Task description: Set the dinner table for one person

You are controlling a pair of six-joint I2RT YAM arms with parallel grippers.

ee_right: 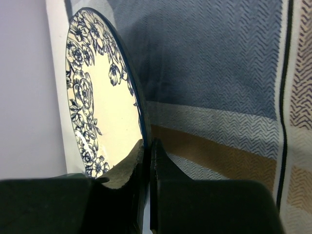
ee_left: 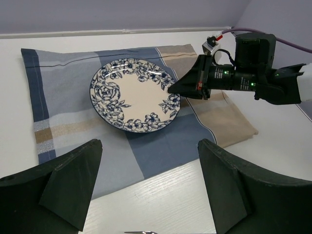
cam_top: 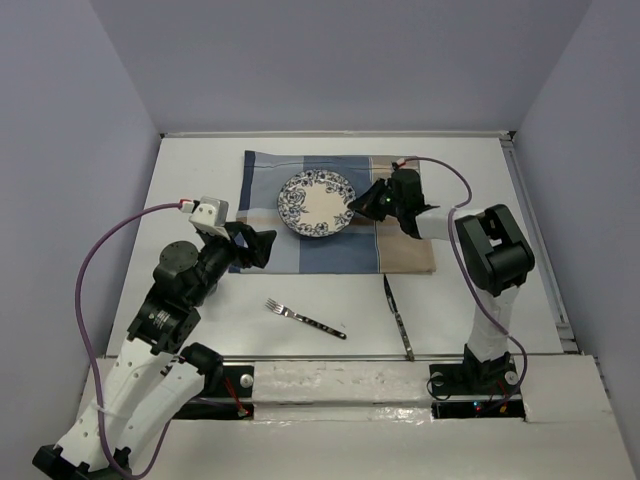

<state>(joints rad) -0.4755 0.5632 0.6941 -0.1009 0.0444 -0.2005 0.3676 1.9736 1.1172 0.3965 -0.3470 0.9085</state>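
A cream plate with a blue floral rim (cam_top: 316, 203) lies on the blue-and-tan plaid placemat (cam_top: 400, 250) at the back of the white dinner table (cam_top: 200, 300). My right gripper (cam_top: 358, 205) is shut on the plate's right rim; the right wrist view shows its fingers (ee_right: 163, 161) pinching the rim of the plate (ee_right: 100, 97). The plate also shows in the left wrist view (ee_left: 134, 95), with the right gripper (ee_left: 171, 88) at its edge. My left gripper (cam_top: 262, 245) is open and empty, over the placemat's left front edge (ee_left: 73, 126). A fork (cam_top: 305, 319) and a knife (cam_top: 397, 317) lie on the table in front.
Pale lavender walls (cam_top: 80, 150) enclose the table on three sides. The right arm's body (cam_top: 495, 250) stands to the right of the placemat. A purple cable (cam_top: 95, 260) loops off the left arm.
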